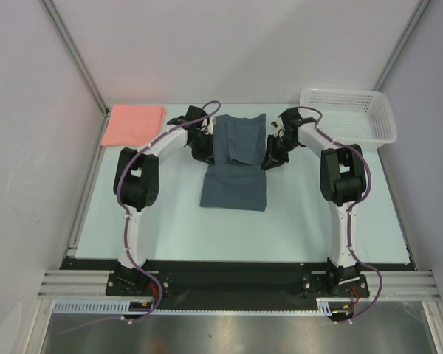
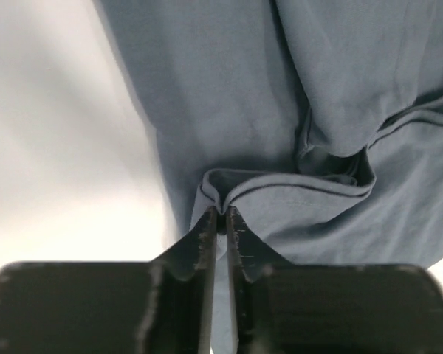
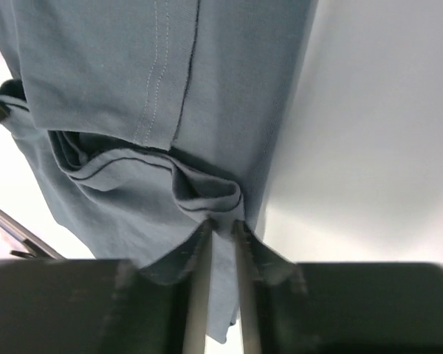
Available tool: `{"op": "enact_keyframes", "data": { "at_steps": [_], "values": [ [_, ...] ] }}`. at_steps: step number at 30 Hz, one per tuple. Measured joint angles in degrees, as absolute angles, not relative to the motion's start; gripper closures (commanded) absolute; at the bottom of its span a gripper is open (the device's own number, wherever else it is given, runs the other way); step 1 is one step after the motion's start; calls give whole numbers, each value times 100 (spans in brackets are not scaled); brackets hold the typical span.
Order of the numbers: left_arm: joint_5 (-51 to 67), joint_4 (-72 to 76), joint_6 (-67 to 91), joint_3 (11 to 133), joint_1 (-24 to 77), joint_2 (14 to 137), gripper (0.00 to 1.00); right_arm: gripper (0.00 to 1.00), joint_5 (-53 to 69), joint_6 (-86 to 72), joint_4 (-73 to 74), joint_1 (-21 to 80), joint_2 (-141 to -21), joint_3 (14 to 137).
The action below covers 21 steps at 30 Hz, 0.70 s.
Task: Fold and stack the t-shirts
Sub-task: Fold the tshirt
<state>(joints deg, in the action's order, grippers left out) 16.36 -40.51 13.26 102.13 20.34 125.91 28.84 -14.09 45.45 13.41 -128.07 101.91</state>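
The slate blue-grey t-shirt (image 1: 236,158) lies at the table's middle, its near part lifted and folded over towards the far part. My left gripper (image 1: 201,144) is shut on a bunched fold at the shirt's left edge; the left wrist view shows the gripper (image 2: 220,215) pinching the shirt cloth (image 2: 280,110). My right gripper (image 1: 272,155) is shut on the shirt's right edge; the right wrist view shows it (image 3: 221,227) gripping a bunched fold of the shirt (image 3: 133,88). The salmon-pink t-shirt (image 1: 134,124) lies as a folded rectangle at the far left.
A white mesh basket (image 1: 347,114) stands at the far right corner. The pale table (image 1: 170,228) is bordered by grey walls behind and a black rail at the near edge.
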Motion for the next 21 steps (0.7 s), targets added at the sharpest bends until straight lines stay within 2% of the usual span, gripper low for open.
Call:
{"op": "enact_keyframes", "data": {
  "at_steps": [1,3,11,12,13,14,16,19,21],
  "values": [
    [1619,-4049,1317,10213,2021,12591,99,92,2877,-1422,4545,1339,-12807,10193],
    [1559,-4051,1315,10213,1990,12591,100,100,2862,-1437,4536,1308,-12807,10195],
    [1500,-4069,1330,10215,1761,12599,99,100,2740,-1492,4550,1168,-12881,10401],
    [1507,-4080,1343,10230,1756,12617,96,100,2738,-1492,4543,1155,-12914,10451],
    [1511,-4088,1343,10254,1754,12639,90,97,2738,-1490,4545,1151,-12945,10486],
    [1511,-4091,1347,10280,1754,12665,80,88,2735,-1487,4560,1151,-12975,10516],
    [1505,-4115,1323,10335,1756,12720,53,67,2716,-1463,4609,1151,-13032,10573],
    [1406,-4246,1319,10433,1758,12752,41,61,2587,-1372,4759,1144,-13089,10691],
    [1293,-4335,1319,10488,1754,12735,39,52,2464,-1321,4921,1146,-13089,10777]
  ]
}}
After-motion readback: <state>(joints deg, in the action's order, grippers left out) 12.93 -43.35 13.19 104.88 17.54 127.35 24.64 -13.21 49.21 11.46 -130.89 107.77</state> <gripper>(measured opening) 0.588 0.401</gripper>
